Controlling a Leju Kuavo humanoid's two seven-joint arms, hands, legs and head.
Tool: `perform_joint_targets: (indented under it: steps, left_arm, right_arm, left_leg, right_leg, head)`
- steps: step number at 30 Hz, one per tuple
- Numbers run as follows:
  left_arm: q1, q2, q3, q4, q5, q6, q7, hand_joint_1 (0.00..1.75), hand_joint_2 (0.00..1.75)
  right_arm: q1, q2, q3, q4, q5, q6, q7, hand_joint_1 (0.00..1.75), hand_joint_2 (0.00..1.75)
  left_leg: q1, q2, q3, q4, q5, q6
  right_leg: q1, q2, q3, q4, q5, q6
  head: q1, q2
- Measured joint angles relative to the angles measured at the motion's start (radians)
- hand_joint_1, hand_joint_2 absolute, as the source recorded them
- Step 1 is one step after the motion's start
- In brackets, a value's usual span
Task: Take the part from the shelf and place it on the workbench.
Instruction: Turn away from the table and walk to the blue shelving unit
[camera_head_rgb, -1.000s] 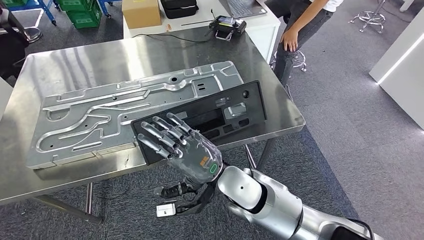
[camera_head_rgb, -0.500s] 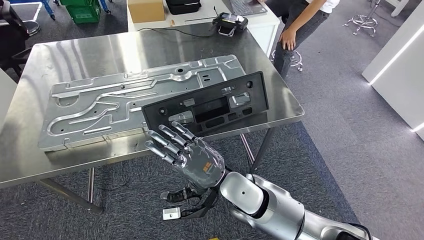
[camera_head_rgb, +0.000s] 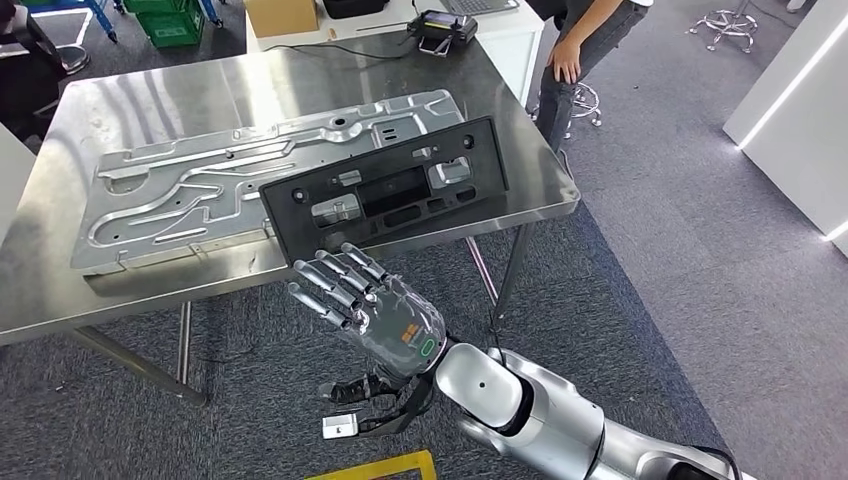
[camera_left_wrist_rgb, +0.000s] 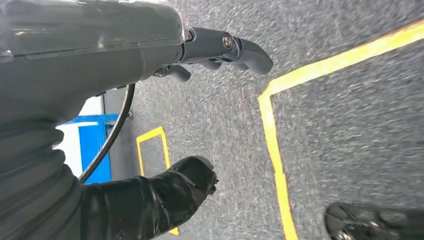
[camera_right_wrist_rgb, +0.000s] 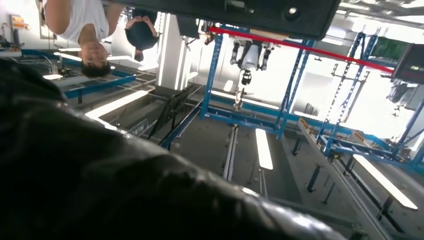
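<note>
The black plastic part (camera_head_rgb: 390, 195) rests tilted on the steel workbench (camera_head_rgb: 160, 100). Its far side overlaps a large silver stamped panel (camera_head_rgb: 200, 190), and its near edge sits at the table's front edge. My right hand (camera_head_rgb: 375, 310) hovers off the table, a little in front of and below that near edge, with fingers spread and nothing in it. The right wrist view catches the part's dark edge (camera_right_wrist_rgb: 225, 10) and the hand's dark cover (camera_right_wrist_rgb: 100, 175). My left hand (camera_left_wrist_rgb: 100, 65) hangs over the grey floor, thumb (camera_left_wrist_rgb: 165, 192) and fingers (camera_left_wrist_rgb: 225, 47) apart, empty.
A person (camera_head_rgb: 590, 30) sits by the table's far right corner. Behind the bench a white desk carries a cardboard box (camera_head_rgb: 280, 15) and a black device (camera_head_rgb: 445, 25). Green crates (camera_head_rgb: 170, 20) stand at far left. Yellow floor tape (camera_head_rgb: 380, 468) lies near my feet.
My right hand has drawn back off the black part's near edge and now hangs clear of the table. The part stays on the bench. The view has shifted slightly.
</note>
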Motion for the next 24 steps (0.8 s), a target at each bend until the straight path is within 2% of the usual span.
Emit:
perform_joint_targets:
  steps: [1, 2, 3, 4, 5, 7, 8, 9, 11, 12, 13, 14, 15, 16, 18, 19, 21, 22, 24]
  left_arm:
    - [-0.002, 0.0, -0.002, 0.0, -0.002, 0.001, 0.002, 0.0, 1.75]
    - [-0.004, 0.002, -0.003, 0.0, -0.002, 0.004, 0.002, 0.0, 1.75]
    - [-0.006, 0.003, -0.003, 0.0, 0.002, 0.009, 0.001, 0.0, 1.75]
    - [-0.008, 0.004, -0.003, 0.0, 0.01, 0.016, -0.001, 0.0, 1.75]
    - [-0.009, 0.004, -0.001, 0.0, 0.017, 0.024, -0.004, 0.0, 1.75]
    - [-0.007, 0.002, 0.001, 0.0, 0.007, 0.036, -0.008, 0.0, 1.75]
    - [-0.007, 0.0, -0.002, 0.0, -0.01, 0.038, -0.007, 0.0, 1.75]
    - [-0.006, -0.002, -0.008, 0.0, -0.025, 0.04, -0.005, 0.0, 1.75]
    - [-0.006, -0.007, -0.015, 0.0, -0.035, 0.046, 0.0, 0.0, 1.75]
    - [-0.006, -0.01, -0.016, -0.001, -0.035, 0.049, 0.001, 0.0, 1.75]
    - [-0.006, -0.015, -0.016, -0.001, -0.033, 0.052, 0.0, 0.0, 1.75]
    - [-0.005, -0.021, -0.016, -0.002, -0.029, 0.056, -0.002, 0.0, 1.75]
    - [-0.004, -0.026, -0.013, -0.004, -0.022, 0.061, -0.004, 0.0, 1.75]
    - [-0.003, -0.033, -0.008, -0.006, -0.014, 0.067, -0.007, 0.0, 1.75]
    - [0.002, -0.047, 0.007, -0.014, -0.004, 0.074, -0.012, 0.0, 1.75]
    - [0.004, -0.052, 0.015, -0.018, -0.004, 0.075, -0.014, 0.0, 1.75]
    - [0.008, -0.059, 0.029, -0.024, -0.007, 0.069, -0.017, 0.0, 1.75]
    - [0.01, -0.06, 0.037, -0.027, -0.007, 0.063, -0.018, 0.0, 1.75]
    - [0.013, -0.058, 0.054, -0.033, -0.007, 0.052, -0.02, 0.0, 1.75]
  right_arm:
    - [0.0, 0.005, 0.001, 0.004, 0.0, 0.0, 0.0, 0.0, 0.0]
    - [0.0, 0.009, 0.001, 0.008, 0.0, 0.0, 0.001, 0.0, 0.0]
    - [0.002, 0.013, 0.001, 0.011, 0.0, 0.0, 0.003, 0.0, 0.0]
    - [0.007, 0.015, 0.001, 0.014, 0.002, -0.001, 0.007, 0.0, 0.0]
    - [0.016, 0.017, 0.001, 0.016, 0.005, -0.002, 0.013, 0.0, 0.0]
    - [0.041, 0.016, 0.0, 0.024, 0.012, -0.003, 0.029, 0.0, 0.0]
    - [0.056, 0.014, -0.002, 0.029, 0.013, -0.003, 0.037, 0.0, 0.0]
    - [0.071, 0.01, -0.007, 0.035, 0.011, -0.002, 0.045, 0.0, 0.0]
    - [0.109, -0.002, -0.025, 0.045, -0.001, 0.006, 0.06, 0.0, 0.0]
    - [0.133, -0.01, -0.038, 0.052, -0.012, 0.015, 0.067, 0.0, 0.0]
    - [0.161, -0.015, -0.054, 0.062, -0.026, 0.027, 0.073, 0.0, 0.0]
    - [0.192, -0.018, -0.074, 0.077, -0.041, 0.039, 0.08, 0.0, 0.0]
    - [0.223, -0.02, -0.098, 0.097, -0.057, 0.051, 0.088, 0.0, 0.44]
    - [0.252, -0.019, -0.127, 0.125, -0.075, 0.061, 0.096, 0.0, 0.87]
    - [0.295, -0.009, -0.2, 0.209, -0.129, 0.078, 0.11, 0.0, 1.75]
    - [0.309, 0.0, -0.239, 0.268, -0.166, 0.083, 0.113, 0.0, 1.75]
    - [0.323, 0.025, -0.32, 0.423, -0.25, 0.085, 0.111, 0.0, 1.75]
    - [0.324, 0.041, -0.361, 0.512, -0.289, 0.086, 0.109, 0.0, 1.75]
    - [0.323, 0.072, -0.441, 0.682, -0.357, 0.096, 0.115, 0.0, 1.75]
  left_leg:
    - [-0.001, 0.0, 0.051, -0.063, 0.017, 0.004]
    - [-0.003, 0.0, 0.104, -0.136, 0.019, 0.009]
    - [-0.007, 0.0, 0.142, -0.193, 0.014, 0.016]
    - [-0.011, -0.001, 0.164, -0.231, 0.005, 0.023]
    - [-0.015, -0.001, 0.17, -0.248, 0.004, 0.03]
    - [-0.012, 0.001, 0.16, -0.258, 0.023, 0.048]
    - [-0.01, 0.004, 0.153, -0.263, 0.035, 0.058]
    - [-0.007, 0.007, 0.143, -0.267, 0.049, 0.066]
    - [-0.007, 0.01, 0.115, -0.266, 0.071, 0.076]
    - [-0.007, 0.01, 0.099, -0.263, 0.082, 0.076]
    - [-0.007, 0.01, 0.082, -0.261, 0.093, 0.075]
    - [-0.007, 0.01, 0.066, -0.257, 0.102, 0.073]
    - [-0.007, 0.009, 0.051, -0.252, 0.11, 0.071]
    - [-0.007, 0.008, 0.039, -0.246, 0.117, 0.068]
    - [-0.009, 0.007, 0.02, -0.236, 0.128, 0.058]
    - [-0.01, 0.007, 0.016, -0.233, 0.134, 0.052]
    - [-0.011, 0.008, 0.015, -0.24, 0.144, 0.041]
    - [-0.011, 0.009, 0.015, -0.245, 0.134, 0.043]
    - [-0.013, 0.009, 0.012, -0.251, 0.095, 0.053]
  right_leg:
    - [0.0, 0.0, -0.012, 0.004, 0.007, 0.003]
    - [0.002, 0.0, -0.021, 0.009, 0.014, 0.007]
    - [0.003, -0.001, -0.026, 0.011, 0.021, 0.012]
    - [0.003, -0.003, -0.029, 0.012, 0.028, 0.019]
    - [0.003, -0.004, -0.029, 0.009, 0.036, 0.025]
    - [0.001, -0.004, -0.032, 0.008, 0.041, 0.038]
    - [0.001, -0.002, -0.039, 0.021, 0.02, 0.044]
    - [0.0, 0.001, -0.05, 0.052, -0.019, 0.049]
    - [-0.004, 0.004, -0.078, 0.161, -0.12, 0.058]
    - [-0.006, 0.005, -0.088, 0.22, -0.15, 0.062]
    - [-0.007, 0.004, -0.086, 0.259, -0.156, 0.065]
    - [-0.009, 0.004, -0.07, 0.268, -0.141, 0.067]
    - [-0.01, 0.004, -0.036, 0.241, -0.114, 0.067]
    - [-0.01, 0.004, 0.014, 0.183, -0.091, 0.066]
    - [-0.006, 0.005, 0.111, 0.047, -0.092, 0.058]
    - [-0.004, 0.005, 0.137, 0.002, -0.103, 0.053]
    - [-0.001, 0.006, 0.145, -0.029, -0.107, 0.044]
    - [-0.001, 0.006, 0.143, -0.036, -0.104, 0.044]
    - [-0.004, 0.004, 0.139, -0.049, -0.1, 0.04]
  head:
    - [0.0, 0.0]
    - [0.0, 0.0]
    - [0.0, 0.0]
    - [0.0, 0.0]
    - [0.0, 0.0]
    - [0.0, 0.0]
    - [0.001, 0.0]
    - [0.001, 0.0]
    - [0.001, 0.0]
    - [0.001, 0.0]
    - [0.001, 0.0]
    - [0.001, 0.0]
    - [0.001, 0.0]
    - [0.001, 0.0]
    - [0.001, 0.0]
    - [0.001, 0.0]
    - [0.0, 0.0]
    - [0.001, 0.0]
    - [0.0, 0.0]
